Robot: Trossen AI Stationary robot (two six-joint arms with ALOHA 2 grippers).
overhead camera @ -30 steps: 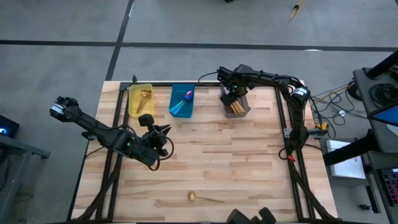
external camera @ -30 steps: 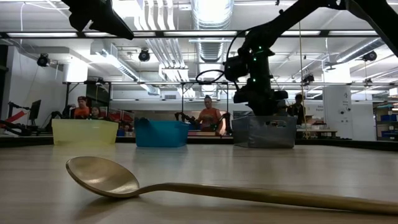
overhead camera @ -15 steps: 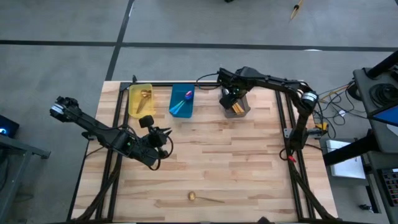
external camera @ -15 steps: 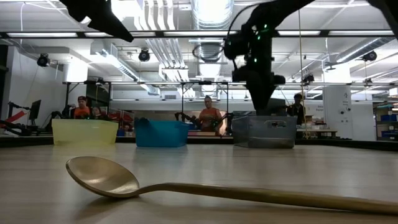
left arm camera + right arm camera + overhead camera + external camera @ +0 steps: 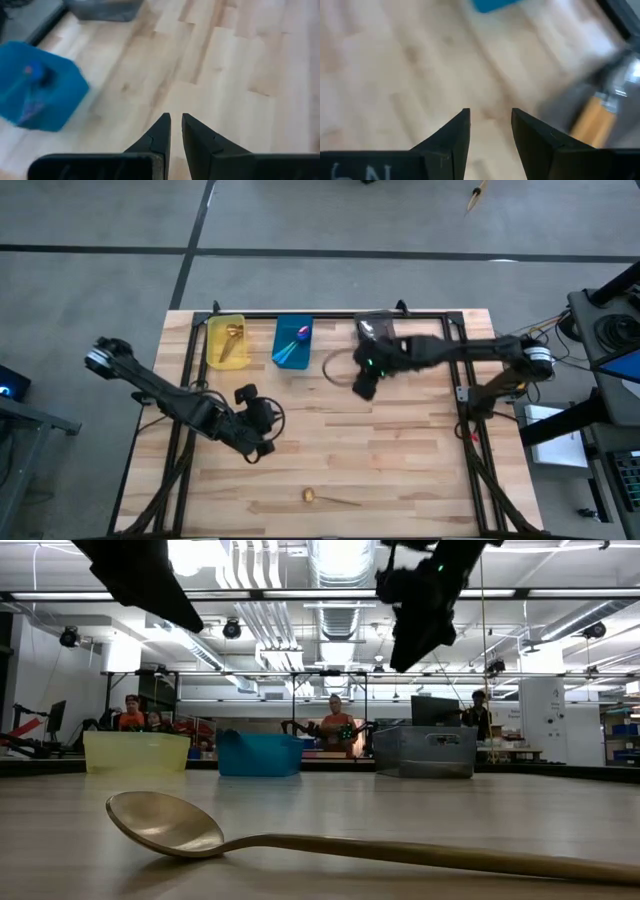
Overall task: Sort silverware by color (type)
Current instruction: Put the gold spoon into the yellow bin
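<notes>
One gold spoon (image 5: 320, 498) lies flat on the wood near the table's near edge; in the low view its bowl (image 5: 165, 823) fills the foreground. Another gold spoon (image 5: 232, 340) lies in the yellow bin (image 5: 212, 345). Purple and teal spoons (image 5: 297, 345) lie in the blue bin (image 5: 280, 330). An orange handle (image 5: 592, 120) shows in the grey bin (image 5: 424, 751). My right gripper (image 5: 358, 388) hangs open and empty over the table's middle, off the grey bin's near left corner. My left gripper (image 5: 265, 425) is shut and empty, left of centre above bare wood.
The three bins stand in a row along the far edge, yellow at the left, then blue, then grey. The right arm (image 5: 440, 352) reaches across the grey bin's place in the high view. People sit in the room beyond the table. Bare wood lies between both grippers and the near spoon.
My right gripper has risen out of the grey bin and swung toward the table's middle, to the near and left. My left gripper has drifted a little toward the near edge. The spoon on the table has not moved.
</notes>
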